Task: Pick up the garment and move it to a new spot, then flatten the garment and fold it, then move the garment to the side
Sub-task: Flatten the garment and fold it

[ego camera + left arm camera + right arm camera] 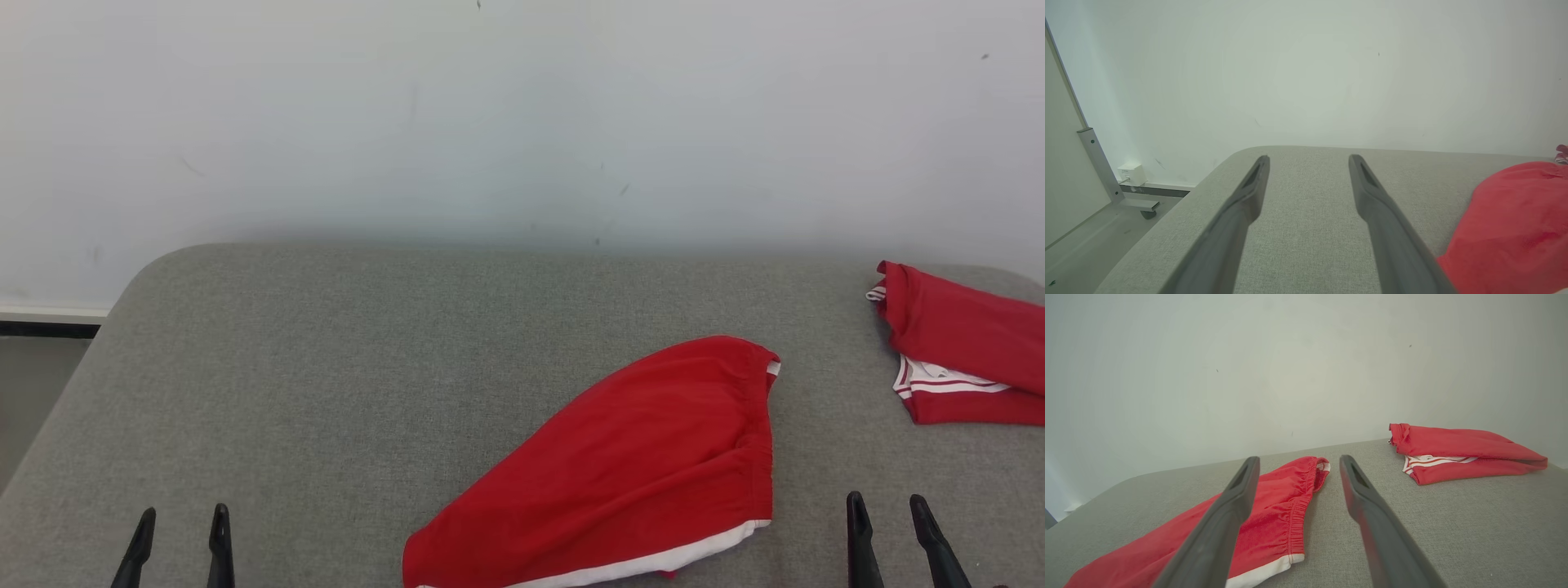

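Note:
A pair of red shorts [629,469] with a white hem and gathered waistband lies folded on the grey padded table [367,367], right of centre near the front edge; the red shorts [1274,516] also lie under the right wrist camera, and the red shorts [1515,228] fill the lower right of the left wrist view. My left gripper [181,523] stands open at the lower left, well apart from the cloth. My right gripper [887,508] stands open just right of the shorts, holding nothing.
A second red garment [963,347] with white trim lies folded at the table's far right edge, the same garment [1457,451] lying beyond my right fingers. A pale wall backs the table. A metal frame leg [1102,171] and floor lie off the left end.

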